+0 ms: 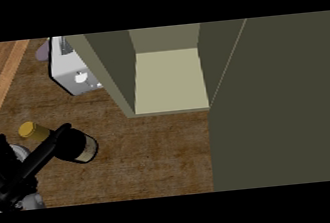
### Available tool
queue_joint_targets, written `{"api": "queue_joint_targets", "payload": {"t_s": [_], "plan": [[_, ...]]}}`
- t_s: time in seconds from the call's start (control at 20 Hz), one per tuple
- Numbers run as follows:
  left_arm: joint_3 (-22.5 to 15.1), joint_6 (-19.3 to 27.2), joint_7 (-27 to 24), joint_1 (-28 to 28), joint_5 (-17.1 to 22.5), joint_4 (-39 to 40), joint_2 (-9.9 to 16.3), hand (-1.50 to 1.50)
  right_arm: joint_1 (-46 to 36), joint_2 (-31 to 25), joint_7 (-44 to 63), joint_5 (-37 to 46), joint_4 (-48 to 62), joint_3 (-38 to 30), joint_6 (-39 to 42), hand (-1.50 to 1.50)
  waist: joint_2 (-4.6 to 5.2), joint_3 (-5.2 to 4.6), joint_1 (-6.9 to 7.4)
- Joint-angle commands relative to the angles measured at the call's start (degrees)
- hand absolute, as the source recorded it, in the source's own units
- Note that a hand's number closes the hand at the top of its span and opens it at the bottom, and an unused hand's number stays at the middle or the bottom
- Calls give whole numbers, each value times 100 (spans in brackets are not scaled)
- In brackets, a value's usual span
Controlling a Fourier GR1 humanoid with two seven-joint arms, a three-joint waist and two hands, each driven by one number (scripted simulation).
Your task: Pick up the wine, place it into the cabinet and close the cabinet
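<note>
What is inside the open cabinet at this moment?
The cabinet shows only a bare pale shelf; nothing stands on it. Its open door covers what lies to the right. The wine bottle is outside, at the left hand.

Dark wine bottle [73, 145], upright, on counter left of cabinet [169, 78], door open.

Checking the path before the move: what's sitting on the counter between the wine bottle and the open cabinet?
Nothing. In the head view, the stretch of counter from the wine bottle, at the left hand, to the open cabinet is bare.
</note>
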Motion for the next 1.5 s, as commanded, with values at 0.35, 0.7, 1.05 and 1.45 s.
{"api": "queue_joint_targets", "payload": {"t_s": [0.35, 0.7, 1.05, 1.45], "plan": [[-33, -311, -944, 359, 672, 710, -30, -150, -102, 266, -147, 416, 113, 274, -62, -150, 1, 2, 2], [-392, -312, -2303, 786, 1733, 1575, -30, -150, -255, -91, 21, -75, 254, -262, 159, -150, 3, -1, 14], [672, -1123, -2259, -165, 1907, 2567, 93, -150, -71, 217, 385, 345, -366, 233, -202, -150, 3, 0, -13], [570, -1316, -2582, -192, 2020, 3056, 77, -150, 190, 113, 183, 70, -453, -24, 128, -150, 0, 2, -12]]}}
